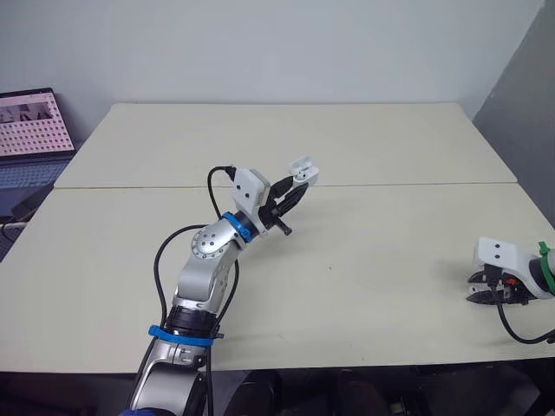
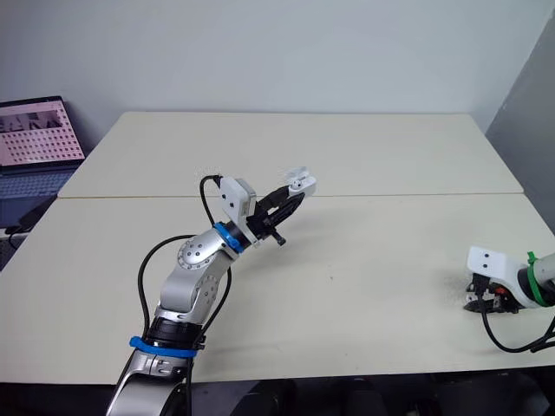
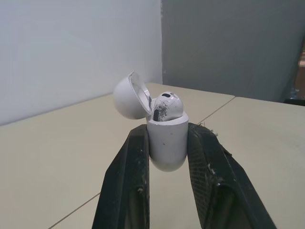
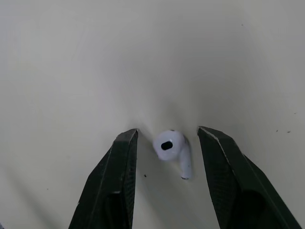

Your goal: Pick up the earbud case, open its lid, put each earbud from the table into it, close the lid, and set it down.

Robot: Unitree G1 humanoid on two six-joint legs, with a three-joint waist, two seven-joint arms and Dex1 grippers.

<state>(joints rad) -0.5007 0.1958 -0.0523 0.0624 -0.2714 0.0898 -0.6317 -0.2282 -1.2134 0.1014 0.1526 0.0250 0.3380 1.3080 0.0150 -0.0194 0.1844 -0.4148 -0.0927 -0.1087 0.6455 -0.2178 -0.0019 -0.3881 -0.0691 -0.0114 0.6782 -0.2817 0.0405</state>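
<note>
Where the earbud (image 4: 172, 149) lies, right fingers (image 4: 114, 181) flank it near the table (image 1: 390, 368) edge.

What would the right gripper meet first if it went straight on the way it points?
Probably the earbud lying between the open fingers of the right gripper, with the table directly beneath; how near the fingertips are to the surface is unclear.

Open laptop (image 1: 33, 123), far left
</note>
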